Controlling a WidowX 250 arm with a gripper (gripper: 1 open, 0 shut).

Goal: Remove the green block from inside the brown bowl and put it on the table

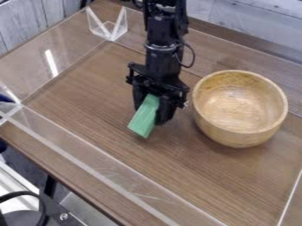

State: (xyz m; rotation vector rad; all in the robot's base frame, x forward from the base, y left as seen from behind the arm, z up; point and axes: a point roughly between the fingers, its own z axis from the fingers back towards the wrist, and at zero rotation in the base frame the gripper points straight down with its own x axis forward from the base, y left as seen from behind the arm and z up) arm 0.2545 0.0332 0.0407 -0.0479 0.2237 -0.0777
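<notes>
The green block (147,117) hangs tilted, its upper end between the fingers of my gripper (154,97), which is shut on it. Its lower end is close to the table (83,97); I cannot tell whether it touches. The brown bowl (241,107) stands to the right of the gripper, upright with nothing inside it. The gripper sits left of the bowl's rim, apart from it.
Low clear acrylic walls (48,132) run along the table's edges. A clear angled stand (109,26) sits at the back left. The black arm (164,35) rises behind the gripper toward the top of the view.
</notes>
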